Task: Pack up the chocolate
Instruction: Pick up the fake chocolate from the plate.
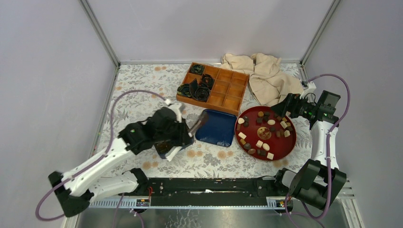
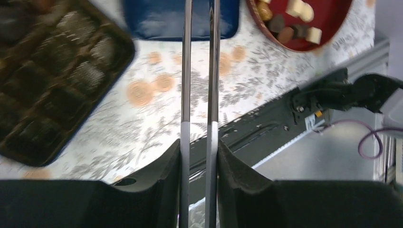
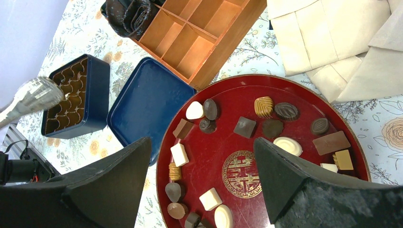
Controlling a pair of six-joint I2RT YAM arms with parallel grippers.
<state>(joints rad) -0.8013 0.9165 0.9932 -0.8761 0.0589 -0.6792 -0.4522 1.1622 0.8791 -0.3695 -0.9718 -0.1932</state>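
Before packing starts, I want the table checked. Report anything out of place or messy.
Dark patterned cloths lie rolled up in the wooden box's left compartments, not one to a cell. A cream cloth sits bunched behind the red plate. Nothing looks spilled or broken.

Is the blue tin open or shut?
Open: the blue tin shows its brown compartment insert; its lid lies flat beside it.

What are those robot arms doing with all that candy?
The left gripper holds metal tongs by the blue box, whose brown tray looks empty. The right gripper hangs open over the red plate, where the chocolates lie. Nothing looks packed yet.
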